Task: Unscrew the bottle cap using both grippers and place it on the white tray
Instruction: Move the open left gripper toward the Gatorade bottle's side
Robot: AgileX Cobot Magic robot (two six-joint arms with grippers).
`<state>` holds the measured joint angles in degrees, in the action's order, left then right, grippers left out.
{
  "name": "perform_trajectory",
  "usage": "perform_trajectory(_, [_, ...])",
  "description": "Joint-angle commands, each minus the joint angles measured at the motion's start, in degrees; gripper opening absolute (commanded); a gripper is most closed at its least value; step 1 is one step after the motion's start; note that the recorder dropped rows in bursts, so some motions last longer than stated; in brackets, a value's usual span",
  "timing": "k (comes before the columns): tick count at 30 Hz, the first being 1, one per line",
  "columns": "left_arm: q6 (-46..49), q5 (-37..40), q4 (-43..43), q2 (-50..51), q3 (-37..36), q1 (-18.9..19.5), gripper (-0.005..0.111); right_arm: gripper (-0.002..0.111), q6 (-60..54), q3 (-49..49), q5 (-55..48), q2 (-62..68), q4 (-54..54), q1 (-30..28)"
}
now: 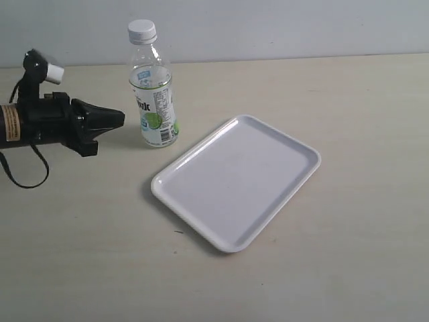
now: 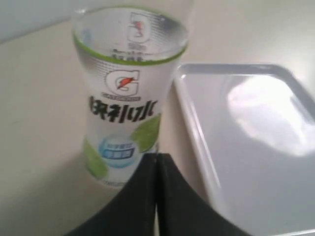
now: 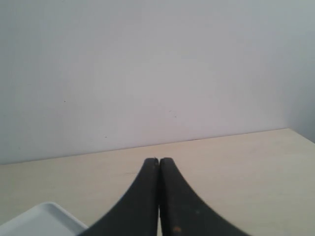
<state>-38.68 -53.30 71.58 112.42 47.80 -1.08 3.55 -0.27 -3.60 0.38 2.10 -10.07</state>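
Nothing of the task is done yet. Bottle cap (image 1: 142, 31) sits screwed on the bottle (image 1: 153, 94), which stands upright on the bench (image 1: 348, 268), near the white tray (image 1: 234, 181) but apart from it. Tray bare.

Left claw (image 1: 121, 119) is level with the bottle's lower body, tip near the label without touching it, fingers pressed together, holding nothing. Right claw (image 3: 158, 163) is out of the exterior view. Its wrist view shows both fingers likewise pressed together and empty, over open bench, with one tray corner in sight.

Left to do, by my reckoning: spread one claw and pinch the bottle body, grip the cap with the other, twist it off, carry it to the tray.

Materials:
- Cap: white plastic, round, ribbed sides.
- Bottle: clear plastic, slightly waisted. Wrap label in white, blue and green, with a lime picture.
- Tray: glossy white plastic, flat, rounded corners, low raised rim, a glare patch on it.
- Bench: pale, matte, wood-toned.
- Claw fingers: black, tapering to a point.
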Motion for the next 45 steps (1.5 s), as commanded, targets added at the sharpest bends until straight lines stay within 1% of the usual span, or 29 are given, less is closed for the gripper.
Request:
perform_trajectory(1, [1.1, -13.8, 1.7, 7.4, 2.8, 2.8, 0.000, 0.000, -0.5, 0.3, 0.2, -0.4, 0.1, 0.1])
perform_trajectory(3, [2.5, -14.2, 4.1, 10.0, 4.5, 2.8, 0.000, 0.000, -0.5, 0.3, 0.2, -0.4, 0.1, 0.1])
perform_trajectory(6, [7.6, -14.1, 9.0, 12.3, 6.4, 2.7, 0.000, 0.000, -0.5, 0.3, 0.2, -0.4, 0.1, 0.1])
perform_trajectory(8, [8.7, -14.1, 8.4, 13.1, 6.9, 2.6, 0.000, 0.000, -0.5, 0.3, 0.2, -0.4, 0.1, 0.1])
perform_trajectory(11, [9.8, -14.0, 5.1, 14.0, 7.4, 2.6, 0.000, 0.000, -0.5, 0.3, 0.2, -0.4, 0.1, 0.1])
perform_trajectory(13, [10.8, -13.1, 3.1, 14.1, 7.5, 2.6, 0.006, 0.000, -0.5, 0.3, 0.2, -0.4, 0.1, 0.1])
perform_trajectory(14, [12.1, -12.9, 1.4, 14.1, 7.5, 2.6, 0.017, 0.000, -0.5, 0.3, 0.2, -0.4, 0.1, 0.1])
perform_trajectory(15, [12.4, -12.9, 1.1, 14.1, 7.5, 2.6, 0.023, 0.000, -0.5, 0.3, 0.2, -0.4, 0.1, 0.1])
perform_trajectory(16, [13.9, -12.9, 0.2, 14.1, 7.5, 2.6, 0.040, 0.000, -0.5, 0.3, 0.2, -0.4, 0.1, 0.1])
perform_trajectory(17, [14.6, -12.9, -0.5, 14.1, 7.5, 2.6, 0.047, 0.000, -0.5, 0.3, 0.2, -0.4, 0.1, 0.1])
perform_trajectory(18, [14.7, -13.0, -2.8, 14.1, 7.5, 2.5, 0.063, 0.000, -0.5, 0.3, 0.2, -0.4, 0.1, 0.1])
perform_trajectory(20, [14.6, -13.0, -5.8, 14.1, 7.5, 1.9, 0.079, 0.000, -0.5, 0.3, 0.2, -0.4, 0.1, 0.1])
perform_trajectory(22, [15.4, -13.0, -8.0, 14.1, 7.5, 1.0, 0.081, 0.000, -0.5, 0.3, 0.4, -0.4, 0.1, 0.1])
perform_trajectory(24, [19.0, -12.7, -10.1, 14.1, 7.5, -0.7, 0.081, 0.000, -0.5, 0.3, 0.2, -0.4, 0.1, 0.1])
perform_trajectory(26, [22.8, -11.2, -12.7, 14.1, 7.5, -2.6, 0.081, 0.000, -0.5, 0.3, 0.2, -0.4, 0.1, 0.1])
perform_trajectory(30, [24.0, -5.7, -21.6, 14.2, 7.6, -5.7, 0.081, 0.000, -0.5, 0.3, 0.2, -0.4, 0.1, 0.1])
perform_trajectory(39, [24.6, -5.0, -21.2, 18.3, 11.7, -8.0, 0.081, 0.000, -0.5, 0.3, 0.2, -0.4, 0.1, 0.1])
perform_trajectory(45, [24.6, -5.0, -21.5, 21.6, 14.2, -8.1, 0.081, 0.000, -0.5, 0.3, 0.2, -0.4, 0.1, 0.1])
